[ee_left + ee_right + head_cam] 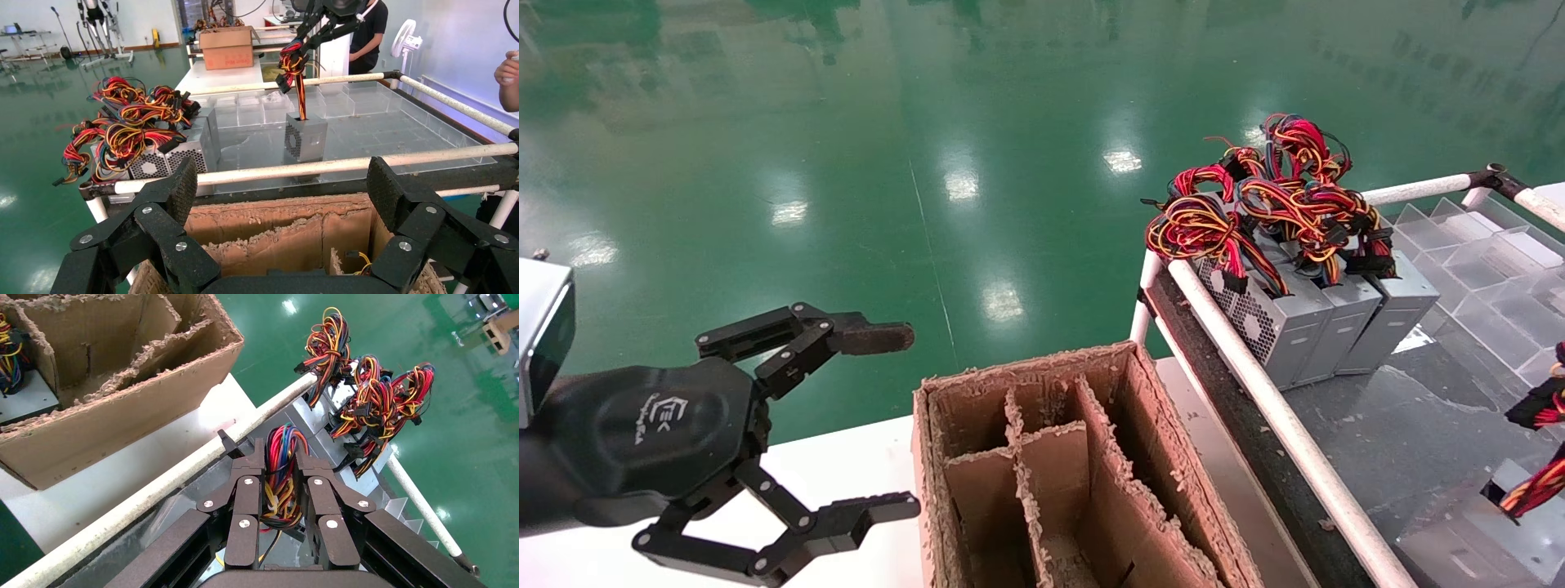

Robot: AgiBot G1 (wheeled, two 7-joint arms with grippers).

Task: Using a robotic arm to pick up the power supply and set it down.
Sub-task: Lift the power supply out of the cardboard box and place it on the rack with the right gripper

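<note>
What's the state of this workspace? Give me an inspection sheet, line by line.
Surface: white table; railed tray beside it.
Job's things: power supply upright in the tray, hung by its wires; whether it is lifted, cannot tell.
Clutter: divided cardboard box; three spare supplies at the rail.
Grippers: right gripper shut on the wires; left gripper open, beside the box.
Cables: tangled bundles on the spares.
Surroundings: green floor, person, fan.
</note>
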